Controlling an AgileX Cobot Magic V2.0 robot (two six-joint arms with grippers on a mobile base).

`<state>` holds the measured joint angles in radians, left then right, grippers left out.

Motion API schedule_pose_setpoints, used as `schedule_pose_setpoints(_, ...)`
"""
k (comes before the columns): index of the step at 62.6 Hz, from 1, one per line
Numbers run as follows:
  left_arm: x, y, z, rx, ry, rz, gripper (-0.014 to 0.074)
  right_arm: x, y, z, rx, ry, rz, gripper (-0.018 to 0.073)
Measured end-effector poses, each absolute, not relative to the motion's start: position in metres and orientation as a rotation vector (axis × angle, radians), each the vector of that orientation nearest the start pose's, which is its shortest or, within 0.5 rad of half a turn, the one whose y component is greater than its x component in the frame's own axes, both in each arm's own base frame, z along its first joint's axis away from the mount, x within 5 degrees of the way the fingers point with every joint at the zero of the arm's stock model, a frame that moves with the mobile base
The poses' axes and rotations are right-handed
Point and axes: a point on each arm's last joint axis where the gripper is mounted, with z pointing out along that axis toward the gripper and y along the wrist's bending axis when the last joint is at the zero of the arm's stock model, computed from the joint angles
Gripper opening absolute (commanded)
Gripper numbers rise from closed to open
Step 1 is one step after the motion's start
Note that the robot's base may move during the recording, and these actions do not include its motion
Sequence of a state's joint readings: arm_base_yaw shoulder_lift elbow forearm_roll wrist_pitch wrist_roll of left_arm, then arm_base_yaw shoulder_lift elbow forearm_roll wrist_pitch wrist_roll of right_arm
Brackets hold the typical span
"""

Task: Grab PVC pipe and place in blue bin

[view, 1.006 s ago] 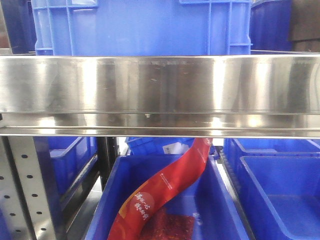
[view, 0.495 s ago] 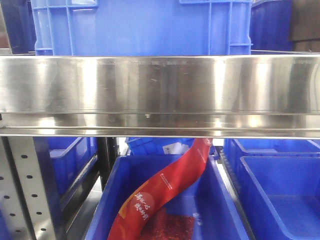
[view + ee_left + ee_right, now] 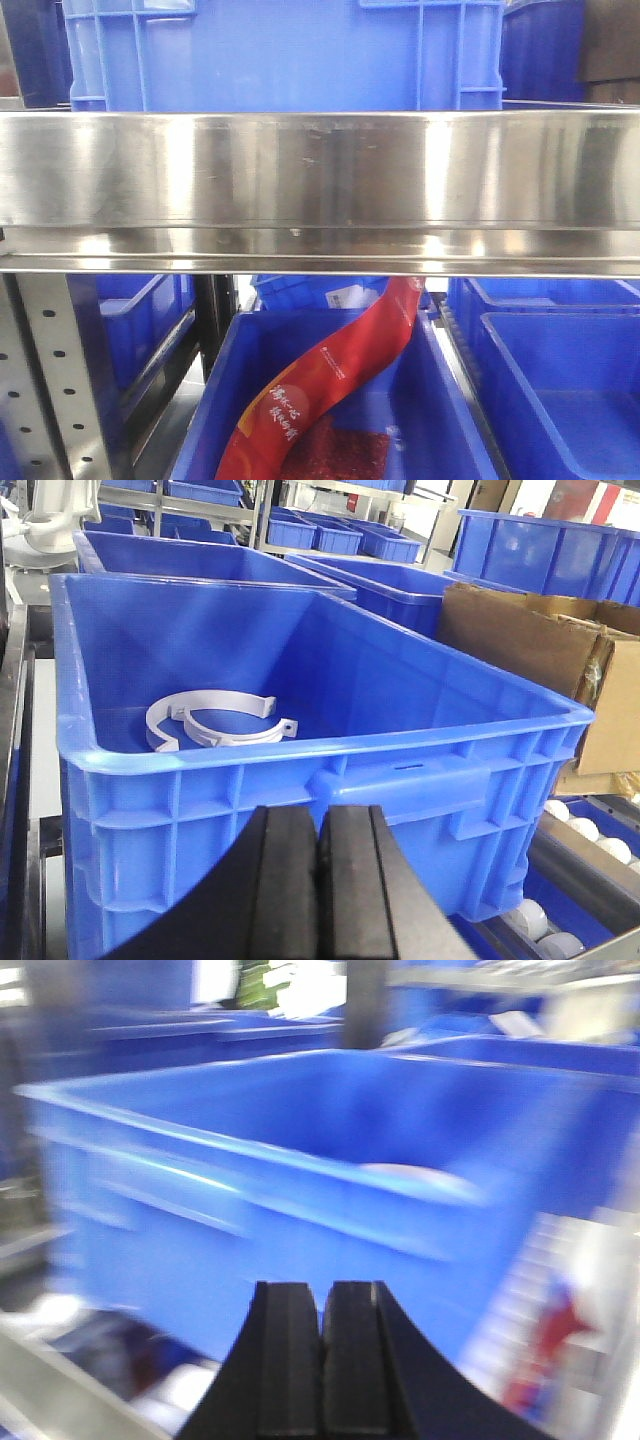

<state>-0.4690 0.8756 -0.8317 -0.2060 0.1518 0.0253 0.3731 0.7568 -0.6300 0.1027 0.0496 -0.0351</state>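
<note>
Blue bin (image 3: 300, 680) ahead holding white clamps (image 3: 215, 720), left gripper (image 3: 318, 880) low before it, closed empty, right gripper (image 3: 322, 1355) likewise, blurred.

We see a blurred view | our right gripper (image 3: 321, 1360) near, its black pads pressed together, empty | blue bin (image 3: 260, 1210) beyond it, a pale shape inside, too smeared to identify

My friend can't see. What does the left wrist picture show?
A big blue bin holds two white curved pipe clamps on its floor. The left tool, black and shut, sits just outside the bin's near wall. A brown cardboard box stands to the right.
</note>
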Motion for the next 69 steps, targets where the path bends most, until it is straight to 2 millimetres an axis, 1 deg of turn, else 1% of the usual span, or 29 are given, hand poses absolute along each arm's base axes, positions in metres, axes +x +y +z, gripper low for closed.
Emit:
schedule_pose_setpoints(3, 0.167, -0.088, 0.388, 0.27, 1.68, -0.512, -0.0111, 0.141, 0.047, 0.342, -0.212, 1.63, 0.298, -0.0167)
schedule_pose_setpoints(9, 0.167, -0.088, 0.388, 0.27, 1.68, -0.512, -0.0111, 0.12, 0.025, 0.322, -0.118, 1.616, 0.211, -0.0167)
schedule_pose_setpoints(13, 0.167, -0.088, 0.388, 0.27, 1.68, -0.512, -0.0111, 0.107, 0.015, 0.311, -0.059, 1.592, 0.157, -0.0167)
schedule_pose_setpoints(18, 0.167, -0.088, 0.388, 0.27, 1.68, -0.512, -0.0111, 0.089, 0.005, 0.292, 0.007, 1.558, 0.097, -0.0167)
schedule_pose_setpoints(23, 0.167, -0.088, 0.388, 0.27, 1.68, -0.512, -0.0111, 0.076, 0.0, 0.27, 0.057, 1.545, 0.066, -0.0167)
schedule_pose_setpoints(29, 0.167, -0.088, 0.388, 0.27, 1.68, -0.512, -0.0111, 0.064, -0.002, 0.25, 0.093, 1.509, 0.059, -0.0167)
schedule_pose_setpoints(35, 0.167, -0.088, 0.388, 0.27, 1.68, -0.512, -0.0111, 0.057, -0.002, 0.229, 0.097, 1.492, 0.055, -0.0167)
schedule_pose_setpoints(41, 0.167, -0.088, 0.388, 0.27, 1.679, -0.512, -0.0111, 0.057, -0.002, 0.213, 0.104, 1.512, 0.06, -0.0167)
schedule_pose_setpoints(47, 0.167, -0.088, 0.388, 0.27, 1.679, -0.512, -0.0111, 0.057, -0.002, 0.21, 0.094, 1.524, 0.049, -0.0167)
schedule_pose_setpoints(69, 0.167, -0.088, 0.388, 0.268, 1.68, -0.514, -0.0111, 0.057, -0.002, 0.21, 0.08, 1.52, 0.033, -0.0167)
